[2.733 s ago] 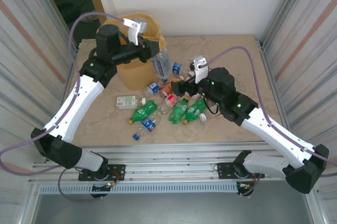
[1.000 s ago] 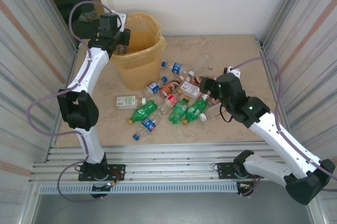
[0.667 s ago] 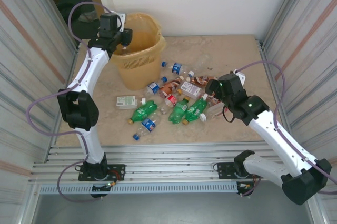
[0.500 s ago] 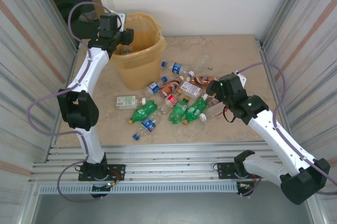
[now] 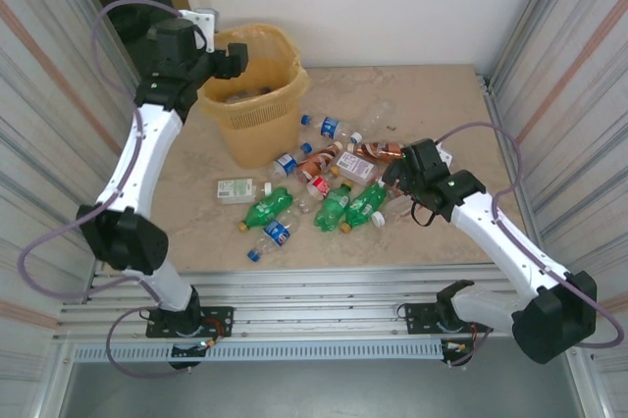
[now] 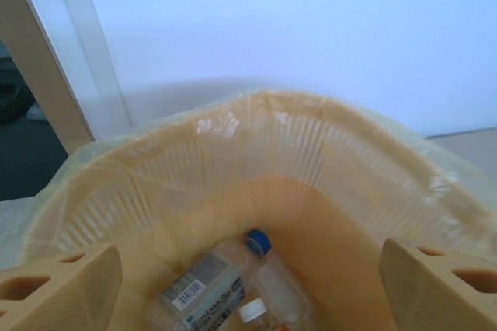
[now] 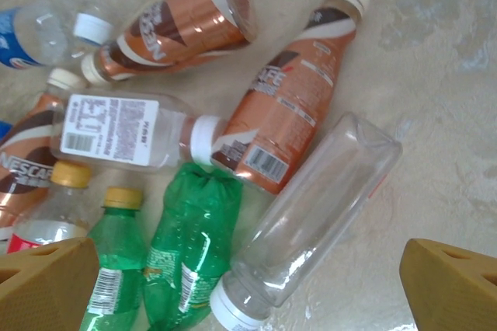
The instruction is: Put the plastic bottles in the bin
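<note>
As things lie now: task partly done. A few bottles are in the bin, and the larger share is left on the table (image 5: 446,109).
left gripper (image 6: 248,288): fingers spread wide with nothing between them. It hangs over the mouth of the bin.
bin (image 6: 272,106): directly below the left gripper, with the liner draped over the rim.
bin contents: a blue-capped clear bottle (image 6: 268,269) and a barcode-labelled bottle (image 6: 198,296) lie at the bottom, under the gap between the left fingers. A white cap (image 6: 251,312) sits beside them, its bottle cut off by the frame edge. At least two bottles are in, perhaps three.
loose pile (image 5: 319,187): on the table between the two grippers, well apart from the left one and reaching up to the right one. Roughly ten or more bottles: green, blue-labelled, brown-orange, red-white.
white-labelled bottle (image 7: 128,133): ahead and to the left of the right gripper, its cap touching the brown-orange bottle (image 7: 283,125).
crushed green bottle (image 7: 190,249): just left of centre between the right fingers.
empty clear bottle (image 7: 311,210): under the gap between the right fingers, lying at a slant.
right gripper (image 7: 248,269): fingers spread, pinching nothing, low over the near edge of the pile.
remaining (judged): nearly the whole pile. The empty clear bottle looks the likeliest next pick.
</note>
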You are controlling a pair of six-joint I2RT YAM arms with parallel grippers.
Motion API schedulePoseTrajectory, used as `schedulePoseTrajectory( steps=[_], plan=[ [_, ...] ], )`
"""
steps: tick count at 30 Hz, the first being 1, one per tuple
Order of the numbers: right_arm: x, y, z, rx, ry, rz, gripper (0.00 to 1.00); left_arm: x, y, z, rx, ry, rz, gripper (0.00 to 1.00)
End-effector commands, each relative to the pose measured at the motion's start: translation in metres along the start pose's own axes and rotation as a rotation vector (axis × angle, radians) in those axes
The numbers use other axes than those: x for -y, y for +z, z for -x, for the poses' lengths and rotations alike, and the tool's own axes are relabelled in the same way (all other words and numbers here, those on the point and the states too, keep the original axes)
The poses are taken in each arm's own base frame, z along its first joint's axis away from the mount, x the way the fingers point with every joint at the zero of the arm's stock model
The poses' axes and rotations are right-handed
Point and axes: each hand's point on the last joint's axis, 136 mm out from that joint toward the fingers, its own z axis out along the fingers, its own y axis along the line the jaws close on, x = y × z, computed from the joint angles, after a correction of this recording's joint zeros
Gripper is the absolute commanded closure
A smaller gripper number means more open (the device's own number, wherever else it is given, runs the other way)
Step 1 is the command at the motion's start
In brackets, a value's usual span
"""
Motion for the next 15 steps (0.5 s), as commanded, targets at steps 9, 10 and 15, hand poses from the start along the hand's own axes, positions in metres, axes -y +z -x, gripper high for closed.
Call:
schedulePoseTrajectory(
  steps=[9,10,15],
  plan=[
    [0.026,0.038,-0.043,-0.156,0.131,-0.082,0.02,0.025,-0.089,-0.006,0.156,-0.164,-0.149,0.02],
    [0.026,0.041,-0.046,-0.166,0.136,-0.079,0.02,0.026,-0.094,-0.011,0.158,-0.179,-0.158,0.01],
    [0.023,0.054,-0.053,-0.194,0.155,-0.067,0.02,0.034,-0.112,-0.036,0.155,-0.232,-0.185,0.01]
  ],
)
